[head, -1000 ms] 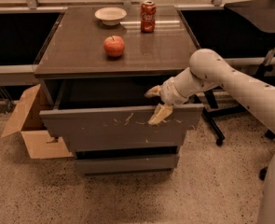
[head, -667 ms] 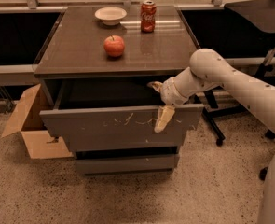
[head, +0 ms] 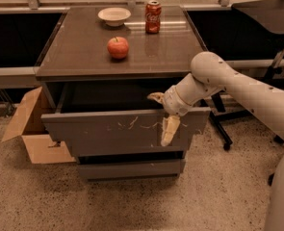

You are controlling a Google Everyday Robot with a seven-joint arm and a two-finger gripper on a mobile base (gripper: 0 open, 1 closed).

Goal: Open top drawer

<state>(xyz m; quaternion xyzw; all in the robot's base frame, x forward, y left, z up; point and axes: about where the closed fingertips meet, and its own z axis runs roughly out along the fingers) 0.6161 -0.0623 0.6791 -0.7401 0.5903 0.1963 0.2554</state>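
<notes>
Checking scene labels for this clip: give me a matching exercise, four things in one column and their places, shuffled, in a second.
Things:
1. round red apple
2. red soda can
3. open brown cardboard box
4. robot's pale pincer

Places:
A. on the speckled floor
B. at the top edge of the wide grey scratched top drawer, which stands pulled out
C. near the middle of the brown tabletop
D. at the tabletop's back, beside the white bowl

Pairs: 1-C, 2-D, 3-A, 4-B
</notes>
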